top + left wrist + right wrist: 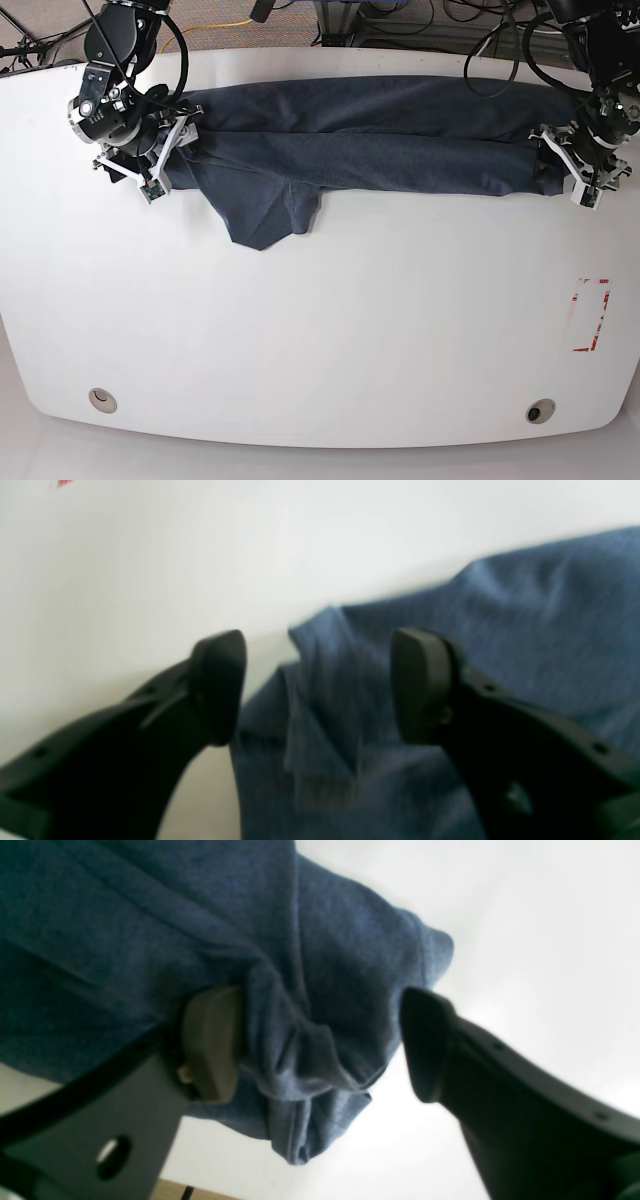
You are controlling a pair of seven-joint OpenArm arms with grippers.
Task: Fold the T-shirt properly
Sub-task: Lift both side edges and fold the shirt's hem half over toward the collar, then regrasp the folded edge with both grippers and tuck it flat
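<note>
Base view: T-shirt [370,150] lies in a long folded band.

Even bright overhead light, soft shadows. Left wrist view blurred; white table [320,340] near blown out w/ glare. Base view sharp, edges bowed.

The T-shirt [365,140] is a dark slate-blue heathered cloth. It lies along the far side of the white table [320,330] as a long band, folded lengthwise so that one layer rests over another. From its lower edge, toward the left in the base view, one pointed flap of cloth hangs out toward the near side. Both ends of the band are bunched into soft wrinkles. In the wrist views, the cloth shows a fine mottled weave and a stitched hem.
</note>
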